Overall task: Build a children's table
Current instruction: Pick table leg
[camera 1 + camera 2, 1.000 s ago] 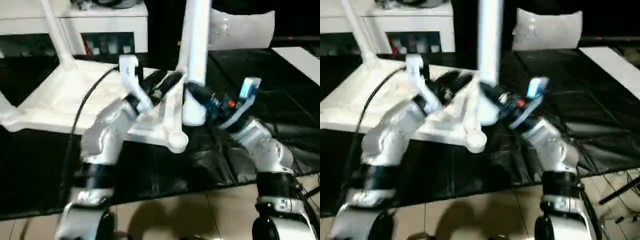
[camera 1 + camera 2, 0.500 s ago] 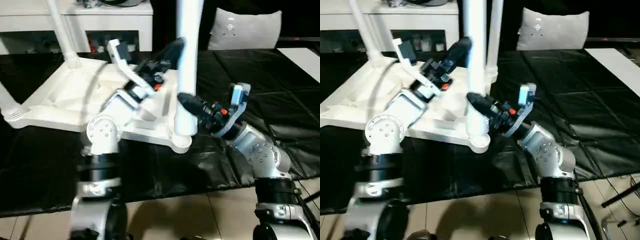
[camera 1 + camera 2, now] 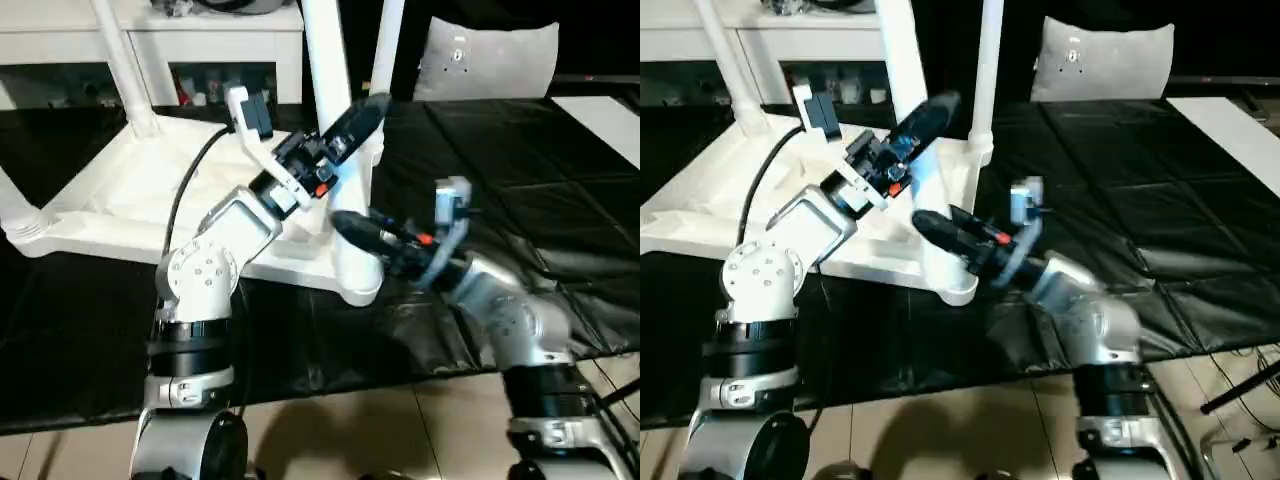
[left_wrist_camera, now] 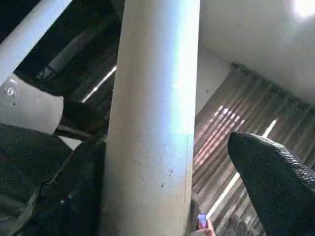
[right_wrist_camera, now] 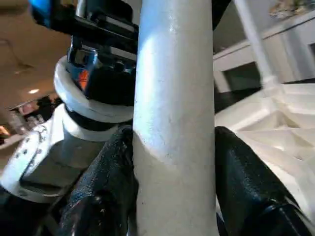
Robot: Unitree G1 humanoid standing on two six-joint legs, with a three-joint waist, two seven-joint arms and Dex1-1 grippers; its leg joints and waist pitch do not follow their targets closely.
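The children's table (image 3: 150,195) is lying upside down on black sheeting, ribbed underside up, with legs seen rising from its far corners. A fourth leg (image 3: 340,150) is stood at the near corner socket (image 3: 355,285), its long axis close to upright but tipped slightly, top leaning toward the robot's left. That tilt against the socket is the relation judged to decide the coming move.

The right claw (image 5: 172,196) is closed around the leg low down, just above the socket; in the right wrist view one finger is seen pressed to each side of the shaft. From the head views, this claw is reached in from the robot's right, roughly level, across the leg's axis.

The left claw (image 3: 350,125) is higher up the same leg, approached from the left. Its jaws are stood wide: in the left wrist view a clear gap is seen between the shaft and one fingertip (image 4: 275,182), so the leg is not gripped by it.

The right arm is the one holding the leg and nearer the socket. Whether the leg's foot is fully seated cannot be told. The leg is judged to need straightening along its axis and pressing down.
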